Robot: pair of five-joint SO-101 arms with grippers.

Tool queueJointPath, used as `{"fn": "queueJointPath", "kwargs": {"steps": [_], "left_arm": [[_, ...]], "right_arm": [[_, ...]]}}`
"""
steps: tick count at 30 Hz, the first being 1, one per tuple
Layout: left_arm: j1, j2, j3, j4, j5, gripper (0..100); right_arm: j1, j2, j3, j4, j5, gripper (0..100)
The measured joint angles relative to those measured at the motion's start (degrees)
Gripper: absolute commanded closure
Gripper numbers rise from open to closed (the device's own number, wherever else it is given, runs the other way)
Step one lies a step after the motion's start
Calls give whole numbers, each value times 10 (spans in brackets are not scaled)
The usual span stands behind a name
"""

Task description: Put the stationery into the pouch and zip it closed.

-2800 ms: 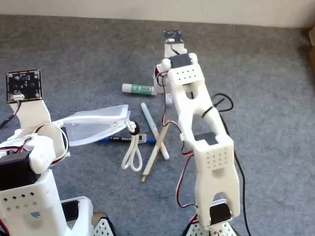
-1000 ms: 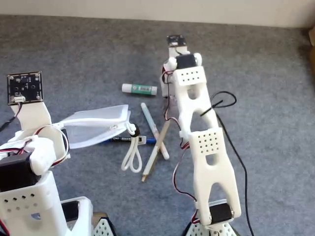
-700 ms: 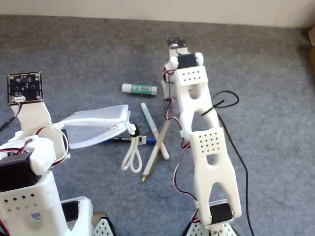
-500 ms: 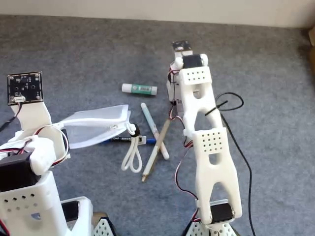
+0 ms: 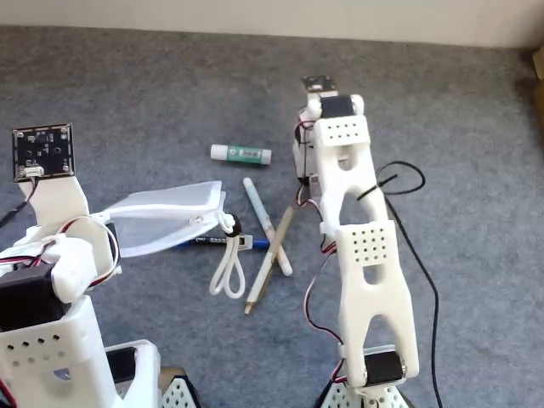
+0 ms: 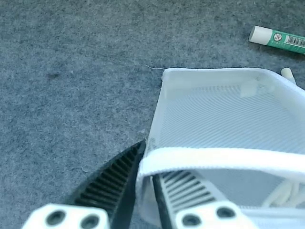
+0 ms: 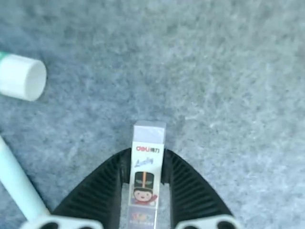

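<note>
Right gripper (image 7: 147, 160): I see it clamped on a sleeved eraser (image 7: 148, 138), near the glue stick (image 7: 21, 76). Left gripper (image 6: 147, 164): clamped on the pouch (image 6: 224, 114) rim, mouth gaping.

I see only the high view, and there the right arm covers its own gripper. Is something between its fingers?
Observer: Yes. In the right wrist view the right gripper is shut on a small block in a printed sleeve, which looks like an eraser.
Operator: Is the glue stick touching it?
Observer: No. The glue stick lies with its white cap off to one side, apart from the eraser.
Operator: And does the left arm really have the pouch?
Observer: Yes. In the left wrist view the left gripper is shut on the white rim of the pouch, one finger inside and one outside.
</note>
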Motion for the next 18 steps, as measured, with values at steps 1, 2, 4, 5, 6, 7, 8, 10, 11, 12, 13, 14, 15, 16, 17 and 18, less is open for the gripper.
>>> {"fn": "queueJointPath", "kwargs": {"steps": [1,2,4,5,6,7,8,10,11,12,13,14,15,16,17,18], "left_arm": [[0,0,1,0,0,992],[0,0,1,0,0,992],[0,0,1,0,0,992],[0,0,1,0,0,992],[0,0,1,0,0,992],[0,0,1,0,0,992],[0,0,1,0,0,992],[0,0,1,0,0,992],[0,0,1,0,0,992],[0,0,1,0,0,992],[0,0,1,0,0,992],[0,0,1,0,0,992],[0,0,1,0,0,992],[0,0,1,0,0,992],[0,0,1,0,0,992],[0,0,1,0,0,992]], "right_arm": [[0,0,0,0,0,995],[0,0,0,0,0,995],[0,-4,11,0,0,995],[0,-13,30,0,2,995],[0,-29,53,0,7,995],[0,-49,81,0,13,995],[0,-74,112,0,18,995],[0,-129,178,0,25,995],[0,-156,210,0,26,995],[0,-181,242,0,26,995],[0,-200,271,0,28,995],[0,-215,296,0,28,995],[0,-223,317,0,28,995],[0,-228,334,0,28,995],[0,-229,348,0,28,995],[0,-230,360,0,28,995]]}}
